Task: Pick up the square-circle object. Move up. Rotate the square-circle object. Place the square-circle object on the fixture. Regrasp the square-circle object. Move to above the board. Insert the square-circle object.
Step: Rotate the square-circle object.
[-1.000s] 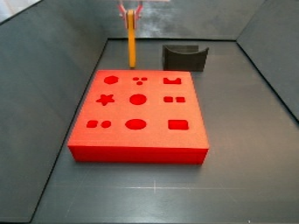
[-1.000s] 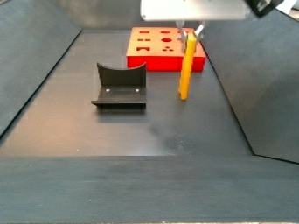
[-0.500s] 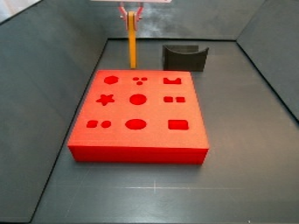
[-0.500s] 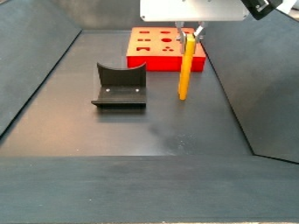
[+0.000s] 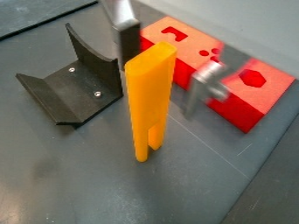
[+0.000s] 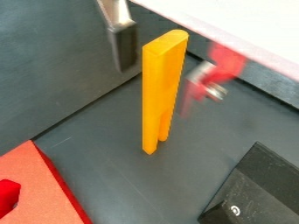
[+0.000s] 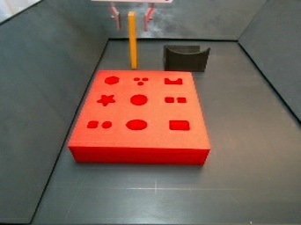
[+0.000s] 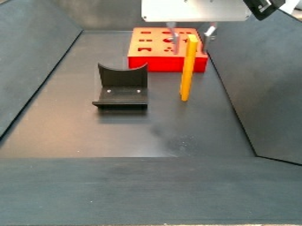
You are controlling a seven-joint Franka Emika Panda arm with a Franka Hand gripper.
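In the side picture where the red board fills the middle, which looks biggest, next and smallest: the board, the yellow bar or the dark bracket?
1. The board.
2. The fixture and the square-circle object, too unlike in shape to rank: one is squat, the other long and slim, standing upright under the gripper.

The peg (image 5: 151, 101) is a flat yellow-orange all over, no markings. The board (image 7: 141, 119) is bright red, its cut-outs a darker red. The fixture (image 8: 119, 86) is dark grey-black with tiny pale screw dots in a wrist view. The gripper (image 5: 163, 61) up by the peg's top has silver fingers (image 5: 119, 17) with dark pads. The floor (image 8: 141, 132) is plain dark grey.
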